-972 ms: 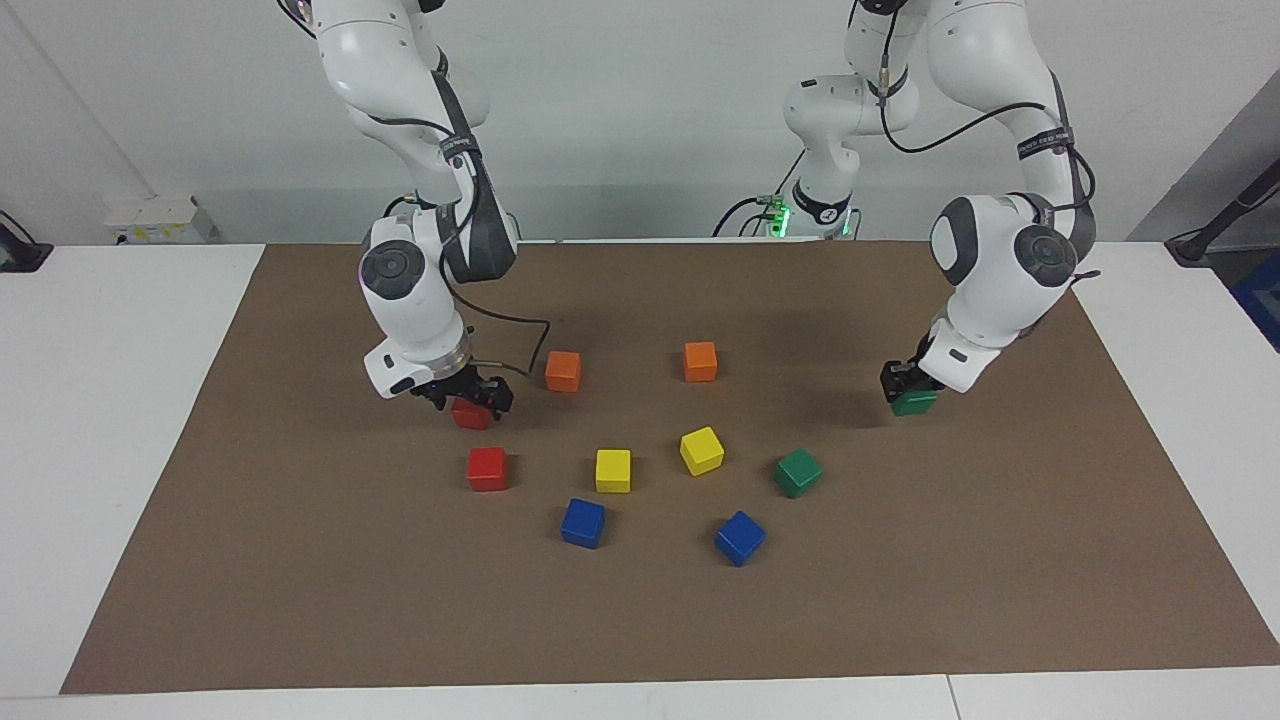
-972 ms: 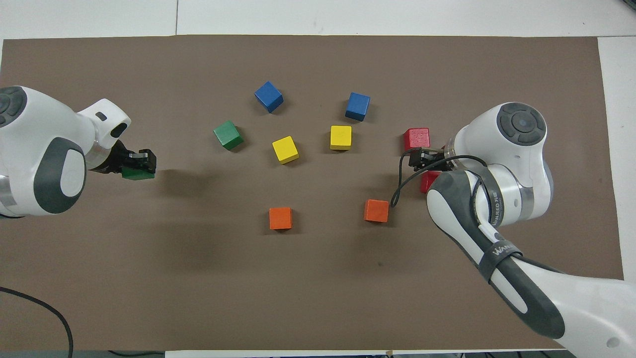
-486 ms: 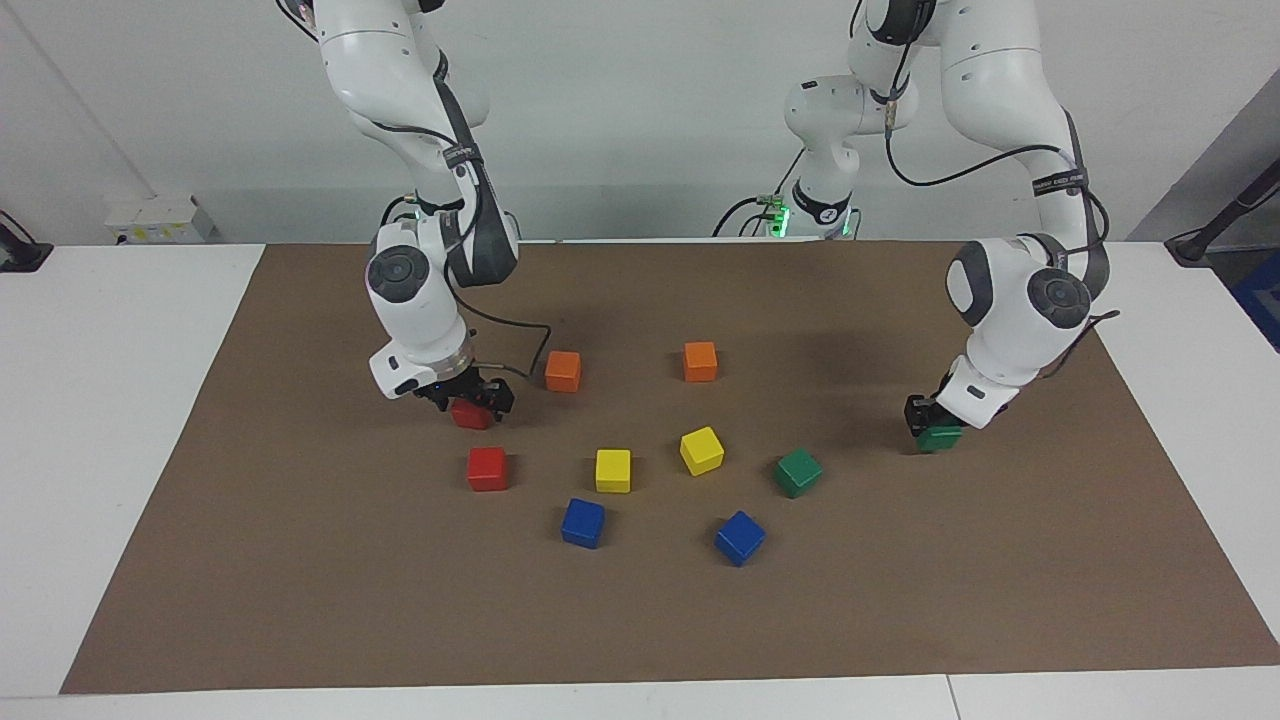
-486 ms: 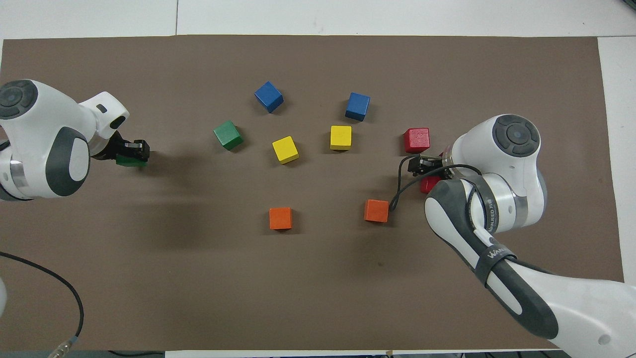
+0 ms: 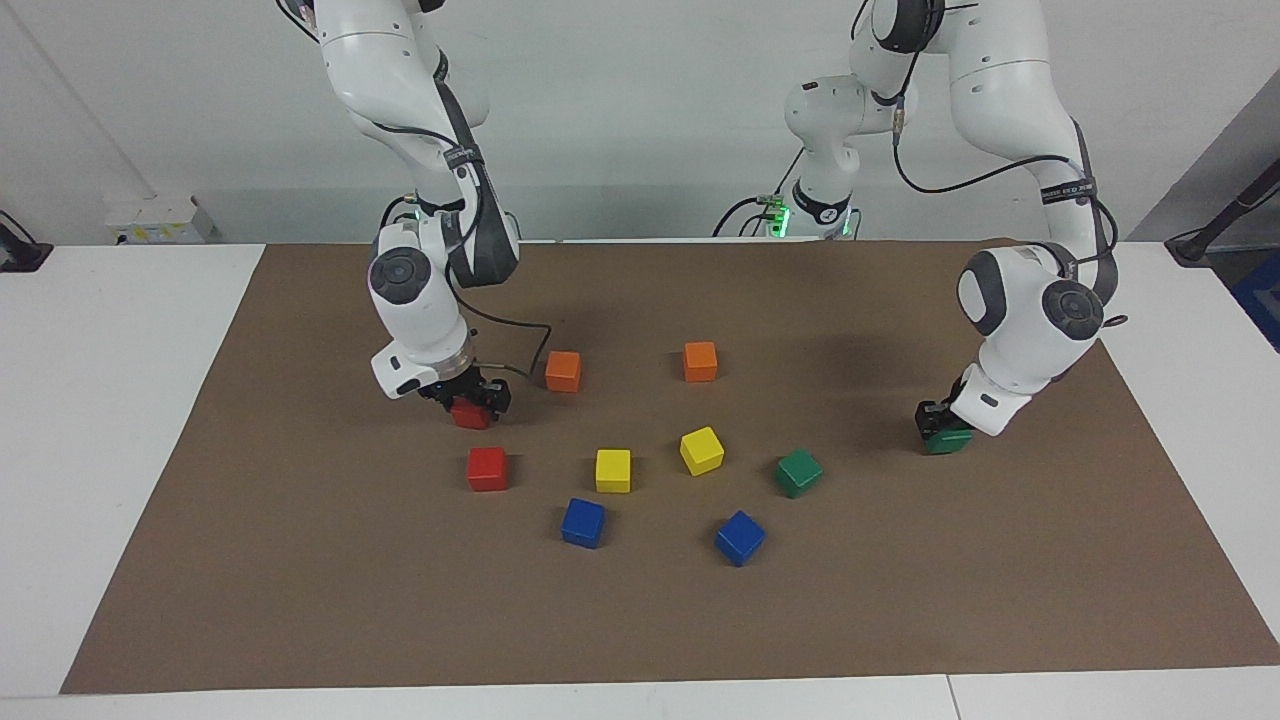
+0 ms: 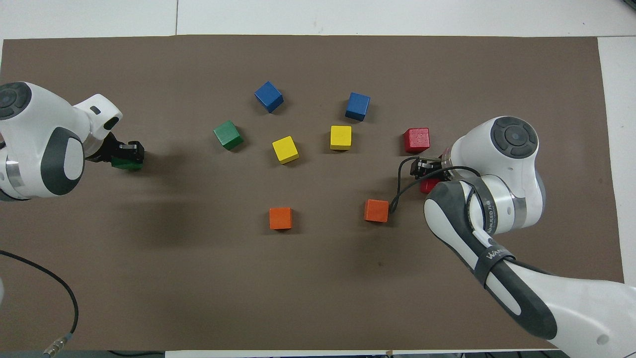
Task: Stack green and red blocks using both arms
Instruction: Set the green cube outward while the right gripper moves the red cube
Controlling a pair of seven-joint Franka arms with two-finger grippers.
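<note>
My right gripper (image 5: 470, 400) is low at the mat, closing on a red block (image 5: 470, 415) that rests on or just above it. In the overhead view this red block (image 6: 427, 186) is mostly hidden under the right gripper (image 6: 425, 169). A second red block (image 5: 487, 468) lies free, a little farther from the robots. My left gripper (image 5: 940, 425) is shut on a green block (image 5: 948, 441), low at the mat toward the left arm's end. This green block (image 6: 126, 163) also shows under the left gripper (image 6: 126, 155). A second green block (image 5: 798, 472) lies free nearby.
Two orange blocks (image 5: 563, 370) (image 5: 700, 361), two yellow blocks (image 5: 613, 470) (image 5: 701, 450) and two blue blocks (image 5: 582, 522) (image 5: 739, 537) lie mid-mat between the grippers. All sit on a brown mat (image 5: 640, 620) over a white table.
My left gripper has come down with the green block and moved toward the left arm's end of the table. My right gripper stayed at the red block while its wrist straightened a little.
</note>
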